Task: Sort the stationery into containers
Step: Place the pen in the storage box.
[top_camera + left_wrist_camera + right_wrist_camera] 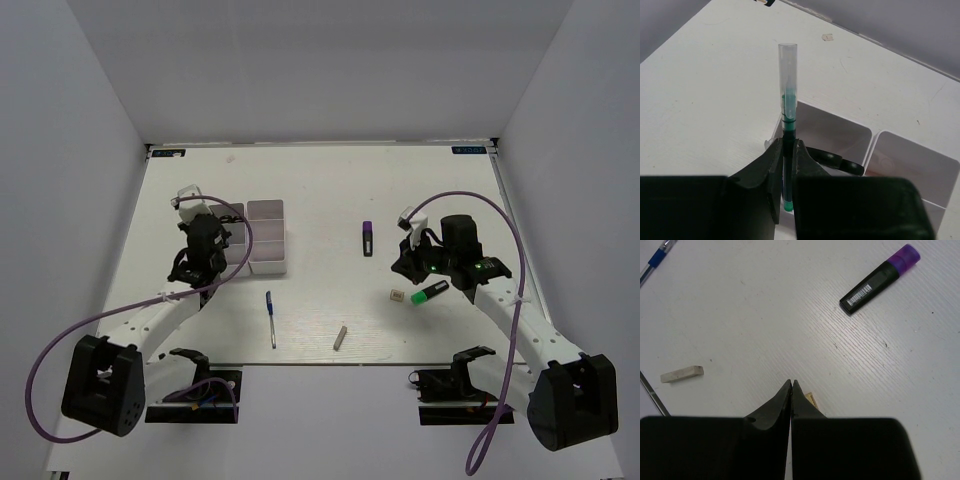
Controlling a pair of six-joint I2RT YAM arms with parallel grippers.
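Left gripper (788,150) of mine was pinched on a clear-capped pen (788,85), which ran straight up the middle of the wrist view, its greenish ink showing between my fingers. Behind the pen, across the lower right of that frame, lay the white tray (912,165), with two of its compartments in sight. From overhead, this gripper hung at the tray's left side, left of the frame's centre.

My right gripper (791,385) was pressed fully together with nothing between its fingers, the tips low over the white table (765,315). The small beige cube (811,399) sat just right of those tips, partly hidden by one finger; whether it touched the finger I could not tell. The purple marker (880,279) lay in the upper right of that wrist view, the short grey stick (682,374) at the left, and a blue pen (660,255) in the upper left corner. Overhead, the green highlighter (434,292) lay right of centre, just right of the cube and below the right gripper.
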